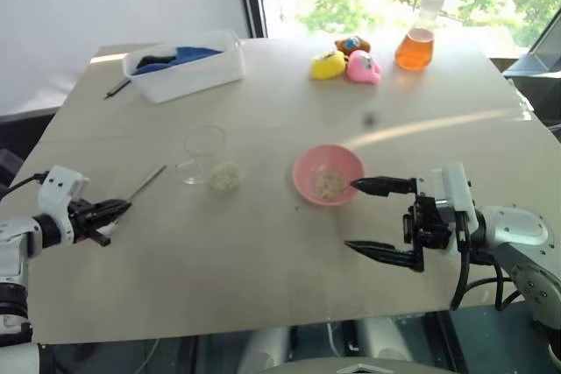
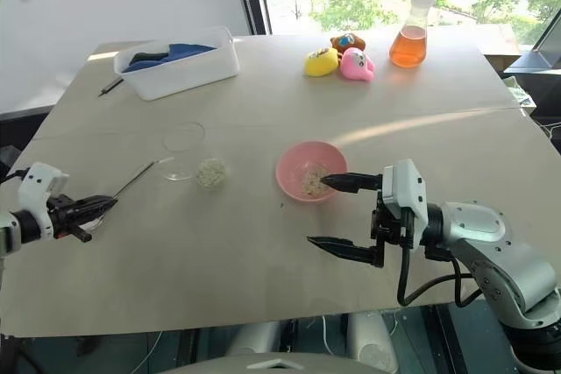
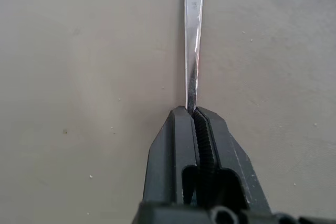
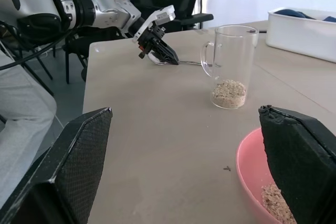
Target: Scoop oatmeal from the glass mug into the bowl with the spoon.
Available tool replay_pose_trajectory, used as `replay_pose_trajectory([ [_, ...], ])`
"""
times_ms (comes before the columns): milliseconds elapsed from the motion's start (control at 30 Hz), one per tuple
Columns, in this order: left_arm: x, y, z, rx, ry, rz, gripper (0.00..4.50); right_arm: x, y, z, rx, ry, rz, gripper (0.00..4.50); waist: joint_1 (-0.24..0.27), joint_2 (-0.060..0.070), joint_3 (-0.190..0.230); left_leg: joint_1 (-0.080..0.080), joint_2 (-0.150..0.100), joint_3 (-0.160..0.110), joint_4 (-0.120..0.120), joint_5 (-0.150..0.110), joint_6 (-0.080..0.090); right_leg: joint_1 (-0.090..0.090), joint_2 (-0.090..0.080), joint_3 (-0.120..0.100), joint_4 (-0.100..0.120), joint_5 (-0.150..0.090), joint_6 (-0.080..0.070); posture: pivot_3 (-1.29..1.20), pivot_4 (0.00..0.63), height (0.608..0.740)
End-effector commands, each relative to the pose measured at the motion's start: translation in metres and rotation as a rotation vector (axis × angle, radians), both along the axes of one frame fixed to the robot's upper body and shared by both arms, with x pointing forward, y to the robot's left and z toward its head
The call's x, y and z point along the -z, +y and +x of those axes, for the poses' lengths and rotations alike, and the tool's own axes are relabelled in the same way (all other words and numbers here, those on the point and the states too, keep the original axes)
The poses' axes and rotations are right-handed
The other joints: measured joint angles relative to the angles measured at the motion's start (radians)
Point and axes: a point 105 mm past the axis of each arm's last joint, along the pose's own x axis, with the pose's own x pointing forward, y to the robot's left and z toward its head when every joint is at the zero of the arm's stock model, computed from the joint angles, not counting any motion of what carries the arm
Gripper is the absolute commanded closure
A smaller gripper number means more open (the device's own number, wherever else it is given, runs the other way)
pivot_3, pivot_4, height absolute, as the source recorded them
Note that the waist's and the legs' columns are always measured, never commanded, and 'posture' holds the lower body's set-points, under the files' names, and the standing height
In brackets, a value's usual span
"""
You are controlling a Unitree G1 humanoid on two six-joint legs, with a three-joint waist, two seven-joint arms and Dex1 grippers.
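Left gripper (image 3: 193,113) pinches spoon (image 3: 192,40) at its neck, low left of frame. Thin, slick, stiff steel: may swivel; grip further up. Right gripper (image 1: 380,216) spread wide.

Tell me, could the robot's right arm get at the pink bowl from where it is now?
Probably yes: the right gripper hangs open right beside the bowl, with nothing between them.

One glass mug (image 1: 203,154), one pink bowl (image 1: 327,174), one spoon (image 1: 146,183), two oatmeal heaps (image 1: 225,176), one white tub (image 1: 184,65), one pen (image 1: 117,88), one flask (image 1: 416,35), three toys.
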Motion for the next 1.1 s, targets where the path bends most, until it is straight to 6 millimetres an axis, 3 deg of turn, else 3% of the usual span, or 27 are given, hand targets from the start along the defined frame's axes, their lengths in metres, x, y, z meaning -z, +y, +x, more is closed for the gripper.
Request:
replay_pose_trajectory([
  [33,0.015,-0.003,-0.009,-0.042,-0.023,-0.014,4.46,-0.006,0.001,0.0,-0.026,-0.03,0.01,0.0,-0.001,0.0,0.0,0.0,0.0,0.001,0.0,0.0,0.0,0.0,0.0,0.001,0.0,0.0,0.0,0.0,0.15,0.74],
  [200,-0.016,-0.023,-0.009,-0.071,-0.301,-0.004,4.46,-0.005,0.002,0.004,-0.045,-0.027,0.005,0.0,0.01,-0.003,0.001,-0.001,0.0,0.004,-0.001,0.0,0.0,-0.001,-0.002,0.004,-0.002,0.0,0.0,0.0,0.15,0.74],
  [333,-0.026,-0.065,-0.045,0.057,-0.409,0.002,4.46,-0.002,0.003,0.007,-0.069,-0.017,0.007,0.0,0.013,-0.009,0.002,-0.004,0.0,0.004,-0.001,0.0,0.0,-0.002,-0.003,0.004,-0.004,0.0,0.0,0.0,0.15,0.74],
  [467,-0.037,-0.07,-0.071,-0.08,-0.553,0.006,4.46,0.002,0.003,0.009,-0.083,-0.011,0.012,0.0,0.025,-0.012,0.002,-0.007,0.0,0.003,-0.001,-0.001,0.0,-0.004,-0.004,0.002,-0.007,0.0,0.0,0.0,0.15,0.74],
  [567,-0.035,-0.081,-0.085,-0.118,-0.57,-0.036,4.46,0.004,0.004,0.009,-0.089,-0.009,0.02,0.0,0.039,-0.012,0.002,-0.007,0.0,0.002,-0.001,-0.001,0.001,-0.004,-0.004,0.001,-0.007,0.0,0.0,0.0,0.15,0.74],
  [700,-0.016,-0.091,-0.104,-0.136,-0.494,-0.084,4.46,0.005,0.004,0.008,-0.089,-0.009,0.024,0.0,0.039,-0.013,0.002,-0.008,0.0,0.003,-0.001,-0.001,0.001,-0.003,-0.003,0.001,-0.009,0.0,0.0,0.0,0.15,0.74],
  [800,-0.014,-0.095,-0.108,-0.128,-0.489,-0.095,4.46,0.005,0.005,0.008,-0.08,-0.006,0.032,0.0,0.039,-0.014,0.003,-0.008,0.0,0.002,-0.001,-0.001,0.001,-0.003,-0.002,0.0,-0.009,0.0,0.0,0.0,0.15,0.74],
  [1100,-0.028,-0.174,-0.084,0.202,-0.556,-0.181,4.46,-0.001,0.011,0.028,0.134,0.158,0.122,0.0,0.037,-0.014,0.003,-0.009,0.0,0.001,0.001,-0.001,0.001,-0.003,-0.002,-0.001,-0.009,0.0,0.0,0.0,0.15,0.74],
])
